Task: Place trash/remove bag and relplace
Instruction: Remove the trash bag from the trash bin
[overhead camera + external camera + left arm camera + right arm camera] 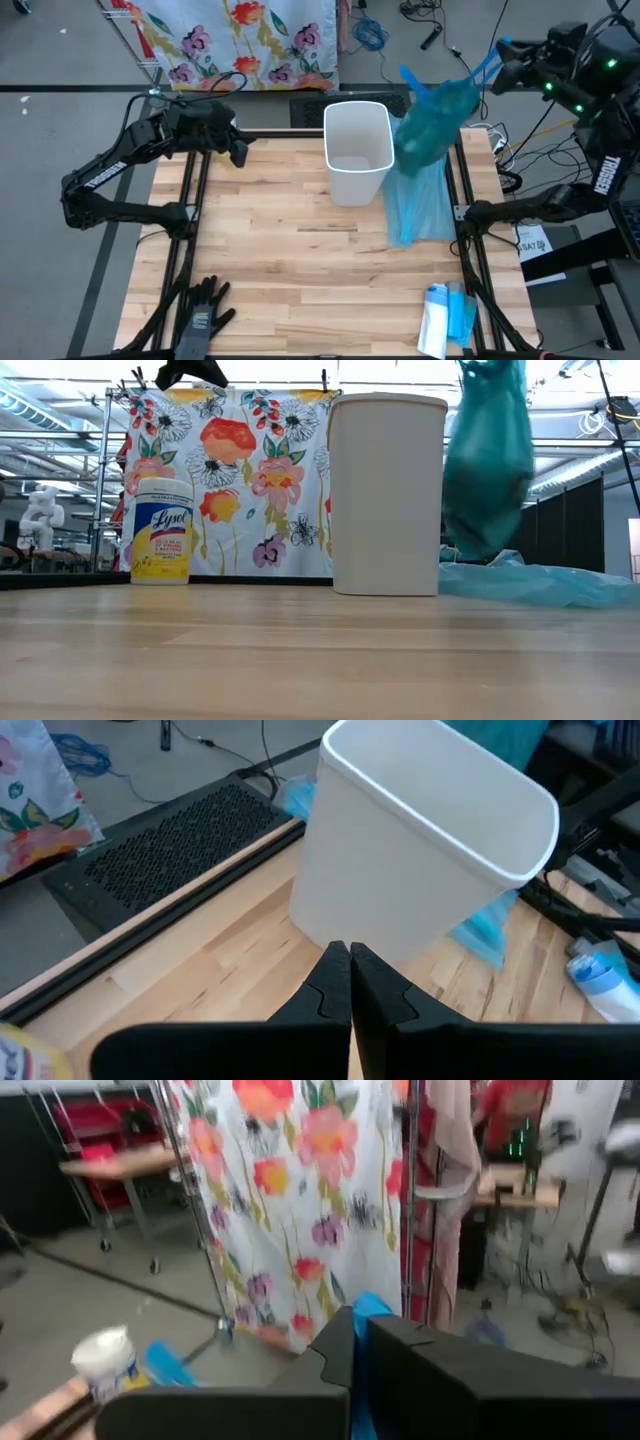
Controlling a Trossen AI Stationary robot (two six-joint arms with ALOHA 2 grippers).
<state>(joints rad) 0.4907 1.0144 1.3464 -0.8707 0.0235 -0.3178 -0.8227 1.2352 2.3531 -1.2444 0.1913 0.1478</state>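
A black work glove [203,312] and a blue-and-white plastic pack [446,320] are seen at the near edge of the pale wooden table [300,270]. Further back, the empty white plastic bin [358,150] is stood upright. Just beside it, a filled teal plastic bag [432,125] is held aloft, clenched by the right gripper [497,62], above a flat blue bag [420,205]. The left gripper [238,152] is kept clamped on nothing at the far left. The trash itself cannot be seen.

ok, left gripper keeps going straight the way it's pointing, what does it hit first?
Most likely the white bin. The shut left gripper points at its side wall, with only bare table between. The gap is hard to judge.
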